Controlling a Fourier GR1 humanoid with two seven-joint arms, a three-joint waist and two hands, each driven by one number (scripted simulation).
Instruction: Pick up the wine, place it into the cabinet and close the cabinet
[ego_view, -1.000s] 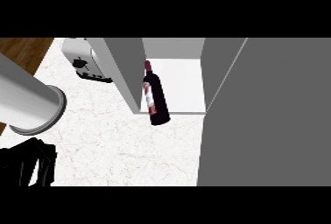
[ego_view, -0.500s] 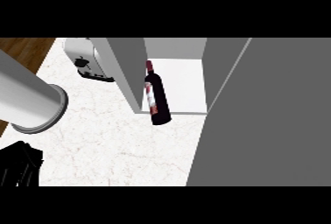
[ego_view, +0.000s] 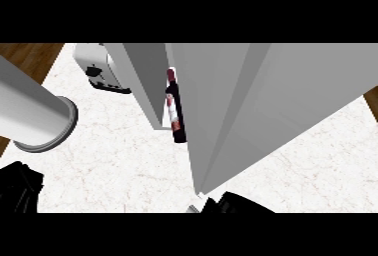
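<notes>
The dark wine bottle (ego_view: 175, 107) with a red-and-white label stands inside the white cabinet (ego_view: 144, 85), against its left wall. The grey cabinet door (ego_view: 273, 105) is swung most of the way across the opening, so only a narrow gap shows the bottle. My right hand (ego_view: 235, 203) shows as a black shape at the view's lower edge, right at the door's near corner. A white cylindrical object stands on the left side, and my left hand (ego_view: 18, 187) hangs relaxed at the lower left, holding nothing.
A white toaster (ego_view: 100, 70) sits on the marble counter (ego_view: 118, 165) left of the cabinet. Wooden floor (ego_view: 26, 55) shows beyond the counter's left edge.
The cabinet door has swung leftward across the opening, now hiding most of the interior. My right hand has come into view at the bottom by the door's corner.
</notes>
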